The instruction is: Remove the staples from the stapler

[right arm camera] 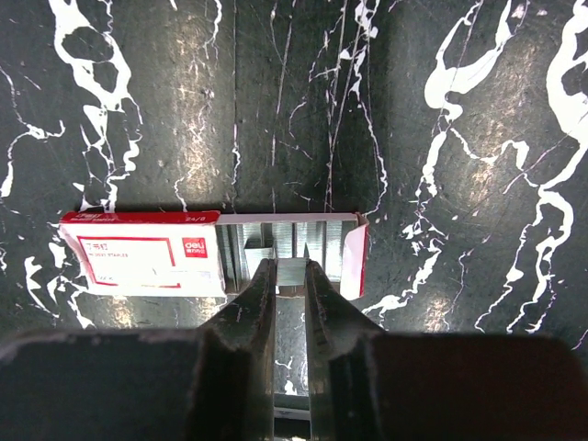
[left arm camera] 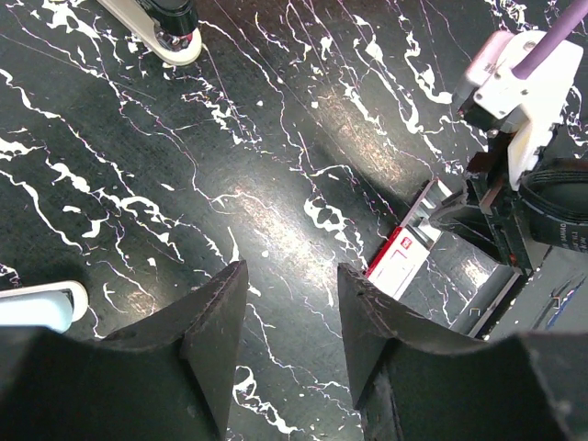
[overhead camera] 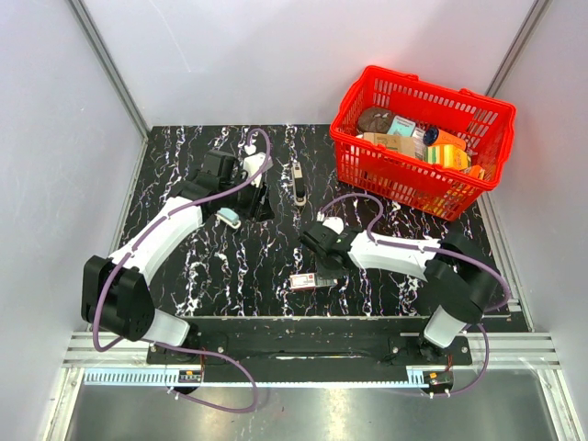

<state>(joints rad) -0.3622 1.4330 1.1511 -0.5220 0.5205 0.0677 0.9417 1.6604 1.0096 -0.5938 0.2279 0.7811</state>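
Now right gripper [right arm camera: 289, 274] pinches staples [right arm camera: 326, 246] in the open box [right arm camera: 138, 253] near the front edge; left gripper [left arm camera: 289, 312] gapes empty beside stapler [left arm camera: 37, 305].

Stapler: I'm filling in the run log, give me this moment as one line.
left gripper open, empty | stapler free beside it | right gripper fingers near-closed at open staple box tray

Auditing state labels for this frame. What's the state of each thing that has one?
stapler: lying on the table, not held.
staple box: tray slid out, staples showing.
left end effector: open, empty.
right end effector: nearly shut, seems to pinch staples at the tray.
basket: upright, holding groceries.
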